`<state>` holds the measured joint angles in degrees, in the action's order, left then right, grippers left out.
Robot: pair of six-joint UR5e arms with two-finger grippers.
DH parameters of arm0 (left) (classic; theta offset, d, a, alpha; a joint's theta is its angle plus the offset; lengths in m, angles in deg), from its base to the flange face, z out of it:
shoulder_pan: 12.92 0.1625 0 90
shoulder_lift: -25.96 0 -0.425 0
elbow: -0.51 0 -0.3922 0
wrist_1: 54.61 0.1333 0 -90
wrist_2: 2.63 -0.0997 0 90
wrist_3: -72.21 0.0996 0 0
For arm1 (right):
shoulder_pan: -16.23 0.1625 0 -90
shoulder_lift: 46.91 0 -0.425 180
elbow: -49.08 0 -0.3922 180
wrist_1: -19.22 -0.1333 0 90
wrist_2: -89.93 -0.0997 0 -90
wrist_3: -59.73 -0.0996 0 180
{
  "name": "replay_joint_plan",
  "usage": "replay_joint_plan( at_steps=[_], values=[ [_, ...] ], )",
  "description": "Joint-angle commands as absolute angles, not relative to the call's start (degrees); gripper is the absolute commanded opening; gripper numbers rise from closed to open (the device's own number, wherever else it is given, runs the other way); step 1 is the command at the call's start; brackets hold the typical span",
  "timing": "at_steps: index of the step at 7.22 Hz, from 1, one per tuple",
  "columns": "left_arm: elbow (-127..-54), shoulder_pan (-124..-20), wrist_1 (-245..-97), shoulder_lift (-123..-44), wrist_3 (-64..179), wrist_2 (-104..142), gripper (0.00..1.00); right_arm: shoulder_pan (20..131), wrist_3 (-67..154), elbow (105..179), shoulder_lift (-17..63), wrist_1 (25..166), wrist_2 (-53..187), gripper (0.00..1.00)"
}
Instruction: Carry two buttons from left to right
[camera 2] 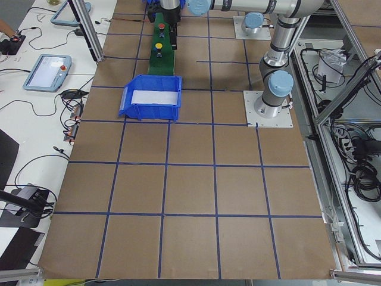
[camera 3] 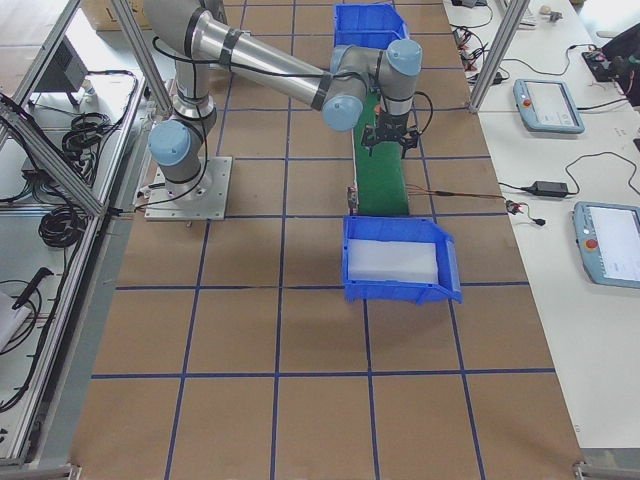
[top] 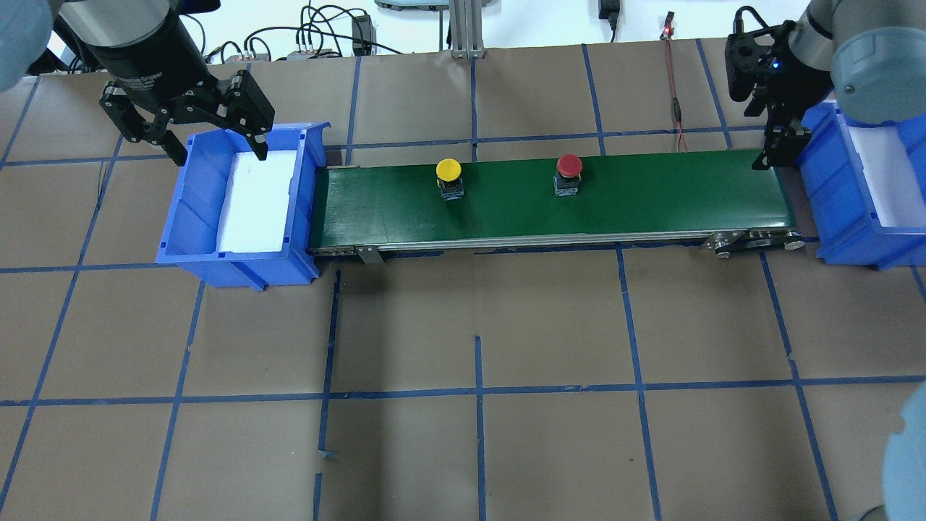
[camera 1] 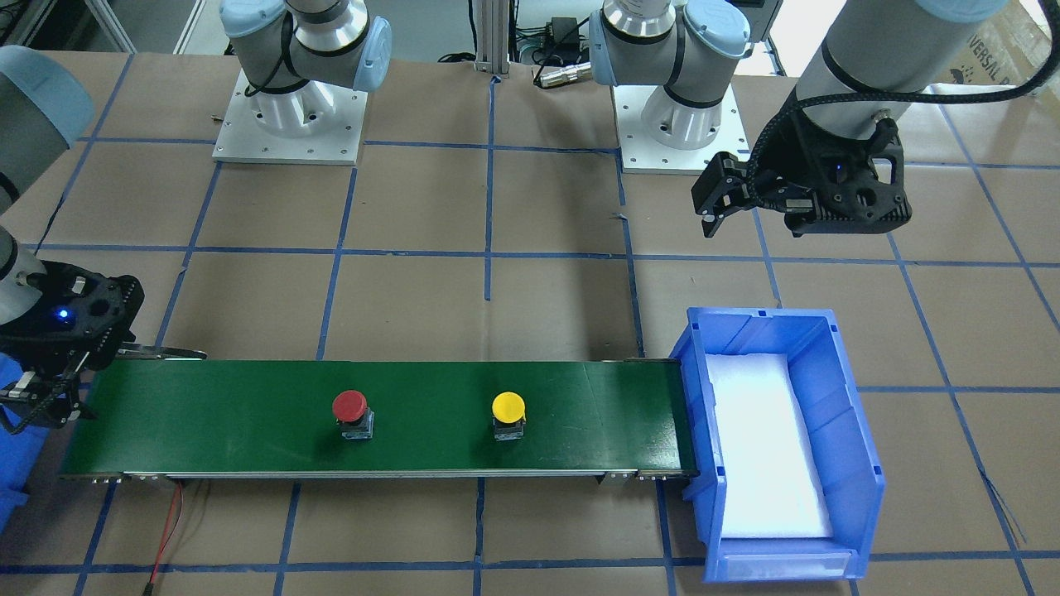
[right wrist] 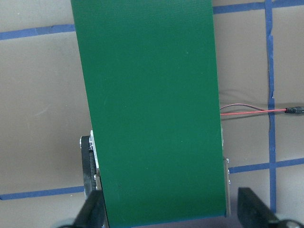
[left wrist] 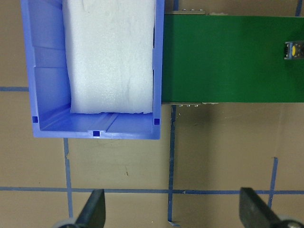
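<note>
Two buttons stand on the green conveyor belt [top: 651, 195]: the yellow button [top: 448, 170] toward the left bin and the red button [top: 568, 166] near the middle. Both also show in the front view, yellow [camera 1: 508, 406] and red [camera 1: 349, 406]. My left gripper [top: 218, 153] is open and empty, above the near edge of the left blue bin [top: 195, 210]. Its wrist view shows the yellow button [left wrist: 293, 50] at the right edge. My right gripper [top: 770, 148] is open and empty over the belt's right end, whose bare surface [right wrist: 147, 109] fills its wrist view.
A second blue bin [top: 832, 188] with white foam sits past the belt's right end. The left bin holds only a white foam pad [left wrist: 111, 57]. A red wire [right wrist: 251, 111] runs on the table behind the belt. Brown paper with blue tape lines covers the table.
</note>
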<state>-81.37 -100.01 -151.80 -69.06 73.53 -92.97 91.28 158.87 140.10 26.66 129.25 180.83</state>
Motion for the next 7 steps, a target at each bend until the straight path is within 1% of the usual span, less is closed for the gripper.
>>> replay_joint_plan(
  at_steps=[1,7],
  values=[
    [-81.7,-100.0,-151.8,-68.9,73.5,-93.0,1.00,91.4,159.5,140.3,26.2,129.2,180.8,1.00],
    [-81.8,-100.0,-151.8,-68.9,73.5,-93.0,1.00,91.6,160.4,140.2,24.9,131.3,180.8,1.00]
  ],
)
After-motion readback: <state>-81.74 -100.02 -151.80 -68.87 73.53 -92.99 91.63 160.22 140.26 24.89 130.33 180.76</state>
